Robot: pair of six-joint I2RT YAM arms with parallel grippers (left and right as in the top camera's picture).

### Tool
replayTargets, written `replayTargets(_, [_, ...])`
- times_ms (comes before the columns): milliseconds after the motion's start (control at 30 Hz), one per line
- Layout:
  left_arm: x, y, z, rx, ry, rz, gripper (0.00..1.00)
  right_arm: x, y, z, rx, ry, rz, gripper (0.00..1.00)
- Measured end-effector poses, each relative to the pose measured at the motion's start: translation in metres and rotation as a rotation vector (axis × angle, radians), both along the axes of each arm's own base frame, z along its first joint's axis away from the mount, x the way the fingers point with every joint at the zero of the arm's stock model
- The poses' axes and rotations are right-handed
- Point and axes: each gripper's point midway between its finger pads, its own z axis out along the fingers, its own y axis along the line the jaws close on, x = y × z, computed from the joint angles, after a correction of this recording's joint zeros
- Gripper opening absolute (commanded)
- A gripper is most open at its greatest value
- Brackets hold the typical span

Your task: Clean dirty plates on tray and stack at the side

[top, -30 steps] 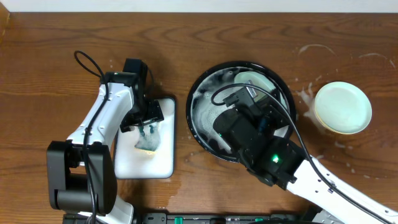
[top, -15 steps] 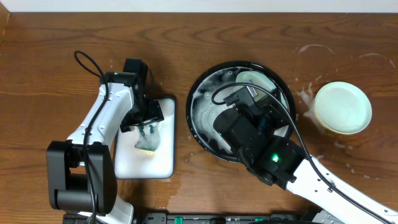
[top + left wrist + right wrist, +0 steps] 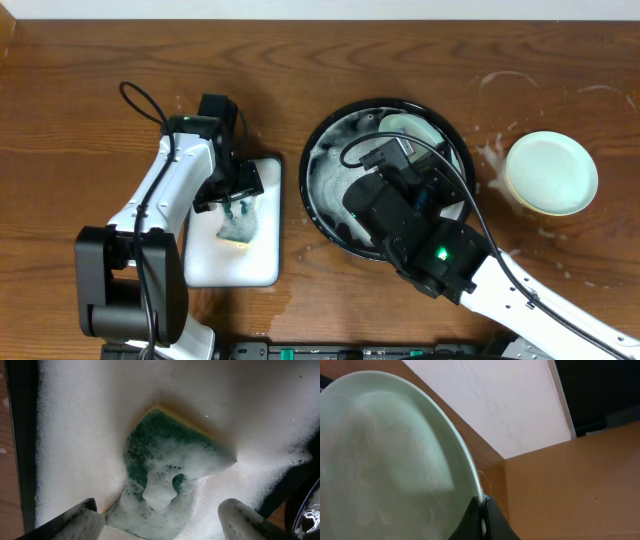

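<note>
The tabletop (image 3: 420, 60) is brown grained wood, fairly matt, marked with whitish soap. The black tray (image 3: 312, 150) shines wet under foam. The mint-green plate (image 3: 385, 460) is smooth plastic, seemingly under a cloudy soap film. The sponge (image 3: 165, 455) shows a rough green scouring face on yellow foam, lathered. The sponge's tray (image 3: 262, 250) is black, filled with white foam.

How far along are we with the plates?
Done: a green plate sits at the side, a yellow edge showing under it. In hand: the right hand pinches a second plate by its rim at the black tray; the left hand hangs open above the sponge. Left: stacking that plate.
</note>
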Motion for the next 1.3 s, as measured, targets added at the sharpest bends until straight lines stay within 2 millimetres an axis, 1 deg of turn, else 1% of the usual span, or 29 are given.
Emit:
replayTargets(67, [0.0,0.0,0.0,0.0,0.0,0.0,0.82,0.002,-0.006,-0.002,0.041,-0.011,-0.03,0.01])
replayTargets(167, [0.0,0.0,0.0,0.0,0.0,0.0,0.82,0.012,-0.038,-0.018,0.156,0.007,-0.154,0.01])
replayTargets(200, [0.0,0.0,0.0,0.0,0.0,0.0,0.82,0.017,-0.051,-0.028,0.217,0.027,-0.203,0.01])
replayTargets(300, [0.0,0.0,0.0,0.0,0.0,0.0,0.82,0.032,-0.084,-0.056,0.444,0.101,-0.314,0.01])
replayTargets(367, [0.0,0.0,0.0,0.0,0.0,0.0,0.82,0.041,-0.114,-0.074,0.636,0.152,-0.397,0.01])
replayTargets(433, [0.0,0.0,0.0,0.0,0.0,0.0,0.82,0.045,-0.138,-0.089,0.829,0.204,-0.447,0.01])
replayTargets(467, [0.0,0.0,0.0,0.0,0.0,0.0,0.82,0.045,-0.149,-0.093,0.904,0.221,-0.466,0.01])
replayTargets(500, [0.0,0.0,0.0,0.0,0.0,0.0,0.82,0.045,-0.165,-0.097,0.992,0.228,-0.495,0.01])
replayTargets(533, [0.0,0.0,0.0,0.0,0.0,0.0,0.82,0.041,-0.193,-0.101,1.097,0.208,-0.559,0.01])
replayTargets(567, [0.0,0.0,0.0,0.0,0.0,0.0,0.82,0.038,-0.206,-0.102,1.144,0.194,-0.59,0.01])
replayTargets(600, [0.0,0.0,0.0,0.0,0.0,0.0,0.82,0.03,-0.236,-0.105,1.231,0.15,-0.671,0.01])
replayTargets(667, [0.0,0.0,0.0,0.0,0.0,0.0,0.82,0.019,-0.265,-0.11,1.311,0.102,-0.754,0.01])
replayTargets(700, [0.0,0.0,0.0,0.0,0.0,0.0,0.82,0.013,-0.284,-0.114,1.349,0.069,-0.806,0.01])
replayTargets(767, [0.0,0.0,0.0,0.0,0.0,0.0,0.82,0.006,-0.306,-0.122,1.389,0.036,-0.87,0.01])
replayTargets(833, [0.0,0.0,0.0,0.0,0.0,0.0,0.82,0.001,-0.328,-0.135,1.418,0.006,-0.938,0.01])
replayTargets(867, [0.0,0.0,0.0,0.0,0.0,0.0,0.82,0.0,-0.335,-0.141,1.425,-0.001,-0.96,0.01])
replayTargets(900, [0.0,0.0,0.0,-0.001,0.0,0.0,0.82,0.0,-0.342,-0.151,1.438,-0.002,-0.987,0.14])
replayTargets(933, [0.0,0.0,0.0,0.0,0.0,0.0,0.82,0.0,-0.345,-0.16,1.446,0.008,-1.005,0.36])
replayTargets(967, [0.0,0.0,0.0,0.0,0.0,0.0,0.82,0.001,-0.346,-0.169,1.458,0.025,-1.019,0.46])
replayTargets(1033, [0.0,0.0,0.0,0.0,0.0,0.0,0.82,0.005,-0.342,-0.181,1.491,0.057,-1.016,0.52])
replayTargets(1100, [0.0,0.0,0.0,0.0,0.0,0.0,0.82,0.012,-0.336,-0.179,1.513,0.075,-0.967,0.55])
replayTargets(1167, [0.0,0.0,0.0,0.0,0.0,0.0,0.82,0.021,-0.322,-0.171,1.542,0.094,-0.89,0.56])
replayTargets(1200, [0.0,0.0,0.0,0.0,0.0,0.0,0.82,0.026,-0.311,-0.161,1.554,0.106,-0.836,0.56])
replayTargets(1233, [0.0,0.0,0.0,0.0,0.0,0.0,0.82,0.03,-0.295,-0.145,1.558,0.117,-0.759,0.56])
replayTargets(1267, [0.0,0.0,0.0,0.0,0.0,0.0,0.82,0.032,-0.284,-0.132,1.557,0.12,-0.707,0.58])
replayTargets(1300, [0.0,0.0,0.0,0.0,0.0,0.0,0.82,0.038,-0.243,-0.082,1.539,0.106,-0.492,0.59])
